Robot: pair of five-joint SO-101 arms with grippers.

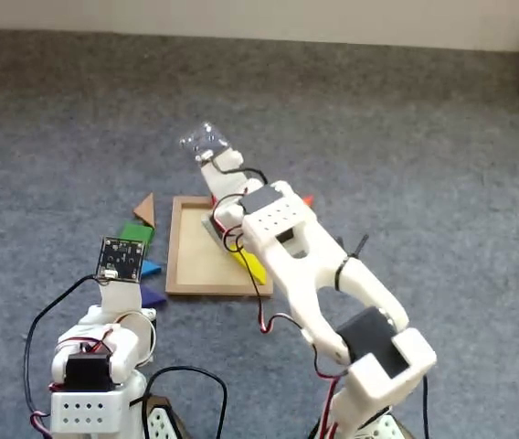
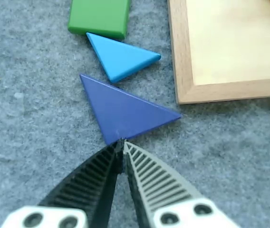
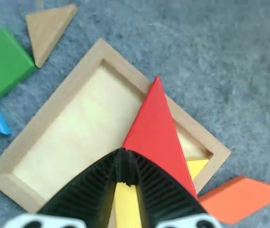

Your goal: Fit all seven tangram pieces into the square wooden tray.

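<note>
The square wooden tray (image 3: 47, 110) is lying flat on the grey carpet (image 1: 406, 119). The red triangle (image 3: 156, 128) is slanting across it, its tip overlapping one rim. The yellow piece (image 3: 197, 166) is sitting in a tray corner beside the red triangle. The orange parallelogram (image 3: 239, 197) is lying just outside that corner. The tan triangle (image 3: 47, 28), green block (image 3: 2, 59), light blue triangle (image 2: 120, 59) and dark blue triangle (image 2: 123, 111) are lying in a row along the opposite side.

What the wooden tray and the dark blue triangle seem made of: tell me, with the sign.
The tray: pale bare-looking wood, matte, with faint grain along its rim. The dark blue triangle: even colour, smooth faces with a soft sheen, no grain showing; painted wood or plastic, the look leaves that open.
</note>
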